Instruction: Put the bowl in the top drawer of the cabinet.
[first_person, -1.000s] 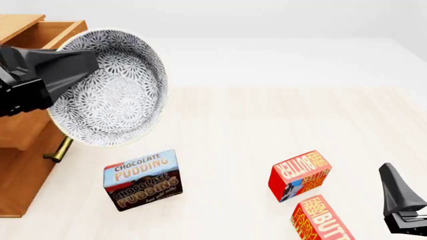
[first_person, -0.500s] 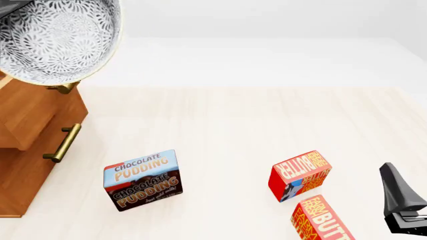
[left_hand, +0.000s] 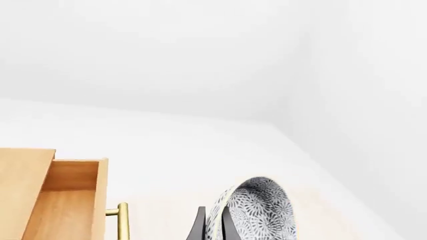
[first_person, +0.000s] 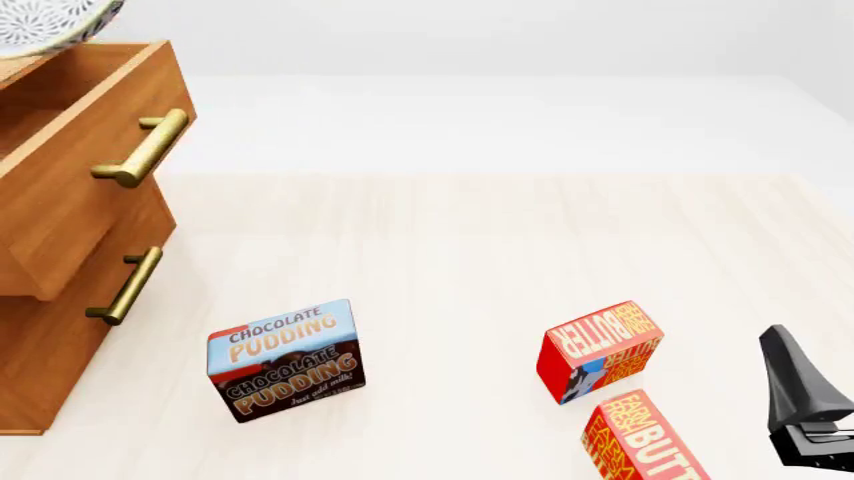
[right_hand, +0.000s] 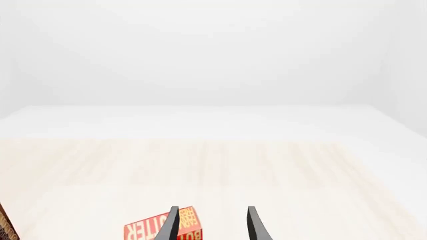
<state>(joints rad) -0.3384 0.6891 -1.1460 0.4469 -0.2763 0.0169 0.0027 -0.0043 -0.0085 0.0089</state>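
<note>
Only a rim of the lacy white-grey bowl (first_person: 54, 25) shows at the front view's top left corner, above the cabinet (first_person: 40, 370). The top drawer (first_person: 80, 210) stands pulled out, its brass handle (first_person: 140, 148) facing the table. In the left wrist view my left gripper (left_hand: 213, 227) is shut on the rim of the bowl (left_hand: 257, 210), which stands on edge beside the open top drawer (left_hand: 63, 210). The left gripper itself is out of the front view. My right gripper (first_person: 801, 410) rests low at the front right, and its fingers (right_hand: 170, 225) are open with nothing between them.
The lower drawer is closed, with its own brass handle (first_person: 124, 285). A chocolate pudding box (first_person: 284, 360) stands in front of the cabinet. Two red butter boxes (first_person: 601, 350) (first_person: 643, 440) sit near the right gripper, and one butter box (right_hand: 160, 231) shows beyond its fingers.
The bowl has risen up and to the left, almost leaving the front view, uncovering the open top drawer. The left arm has left that view. The right arm has not moved.
</note>
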